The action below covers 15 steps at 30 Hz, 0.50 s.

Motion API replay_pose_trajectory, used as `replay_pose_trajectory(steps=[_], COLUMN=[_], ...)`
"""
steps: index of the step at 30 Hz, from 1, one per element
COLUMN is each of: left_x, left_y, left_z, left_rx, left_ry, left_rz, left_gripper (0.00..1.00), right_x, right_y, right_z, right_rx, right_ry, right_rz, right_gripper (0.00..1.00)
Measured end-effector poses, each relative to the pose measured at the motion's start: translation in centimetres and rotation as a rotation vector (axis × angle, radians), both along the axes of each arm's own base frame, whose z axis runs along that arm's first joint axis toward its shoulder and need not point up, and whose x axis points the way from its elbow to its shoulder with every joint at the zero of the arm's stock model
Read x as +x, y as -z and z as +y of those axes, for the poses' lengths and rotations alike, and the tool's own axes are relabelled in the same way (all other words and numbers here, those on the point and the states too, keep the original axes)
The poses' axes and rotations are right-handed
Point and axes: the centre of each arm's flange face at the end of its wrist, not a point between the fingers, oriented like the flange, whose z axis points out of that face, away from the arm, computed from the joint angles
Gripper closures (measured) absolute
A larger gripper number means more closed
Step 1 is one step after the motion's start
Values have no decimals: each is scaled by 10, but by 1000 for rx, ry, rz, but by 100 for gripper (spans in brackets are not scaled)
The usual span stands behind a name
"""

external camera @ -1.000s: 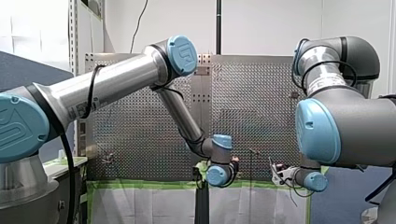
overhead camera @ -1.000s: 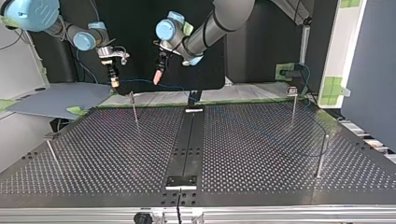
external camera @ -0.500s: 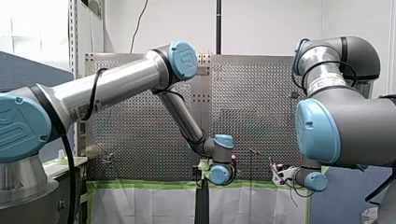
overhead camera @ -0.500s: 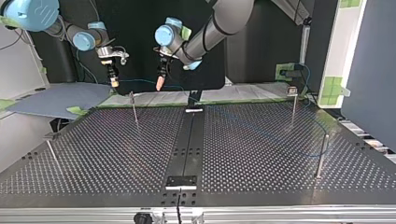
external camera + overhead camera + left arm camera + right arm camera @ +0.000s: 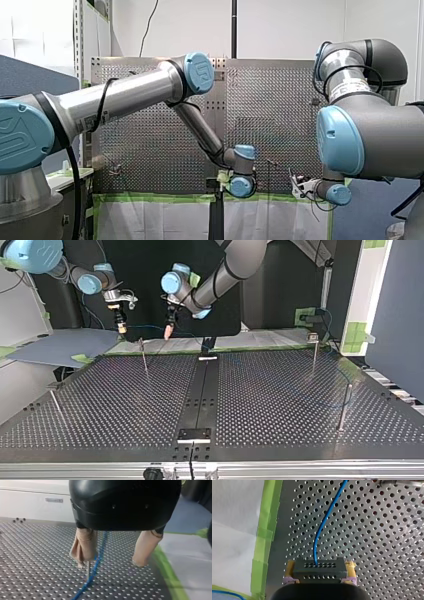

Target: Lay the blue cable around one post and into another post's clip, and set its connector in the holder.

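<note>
In the right wrist view my right gripper [image 5: 319, 578] is shut on a dark connector block [image 5: 319, 569], clamped between its yellow pads. The blue cable [image 5: 325, 522] leaves the block and runs ahead over the perforated plate. In the top view this gripper [image 5: 120, 328] hangs above the table's far edge at the left. My left gripper [image 5: 168, 332] hovers beside it, just past a thin post [image 5: 143, 356]. In the left wrist view my left gripper [image 5: 112, 561] is open, beige fingers [image 5: 84, 545] apart. The blue cable [image 5: 96, 566] passes between them, close to one finger and a post [image 5: 88, 570].
More thin posts stand at the top view's right [image 5: 314, 351] [image 5: 345, 406] and near left [image 5: 56, 407]. A dark centre strip carries small plates at its far end [image 5: 207, 358] and near end [image 5: 195, 434]. Green tape [image 5: 263, 540] edges the table.
My left arm has swung its wrist toward the top view's left and moved its gripper over the cable near the far post. My right arm has stayed still.
</note>
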Motion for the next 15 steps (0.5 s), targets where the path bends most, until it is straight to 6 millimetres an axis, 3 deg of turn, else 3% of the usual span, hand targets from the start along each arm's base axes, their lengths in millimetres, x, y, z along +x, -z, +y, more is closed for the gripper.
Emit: replay_pose_trajectory(steps=[11, 12, 13, 15], left_x=[12, 12, 12, 11], left_y=[-20, -20, -21, -21], left_z=[-15, -15, -15, -16], left_rx=[-52, -54, -55, -58], left_ry=[-38, -38, -39, -38], left_rz=[-50, -52, -53, -57], left_gripper=[0, 21, 21, 51], right_x=[-9, -11, -13, -17], right_y=[-2, -2, -3, -3], right_z=[-8, -10, -12, -15], right_rx=[-6, -4, -2, 1], right_ry=[32, 40, 46, 59], right_rz=[2, 1, 1, 0], right_gripper=[100, 100, 100, 100])
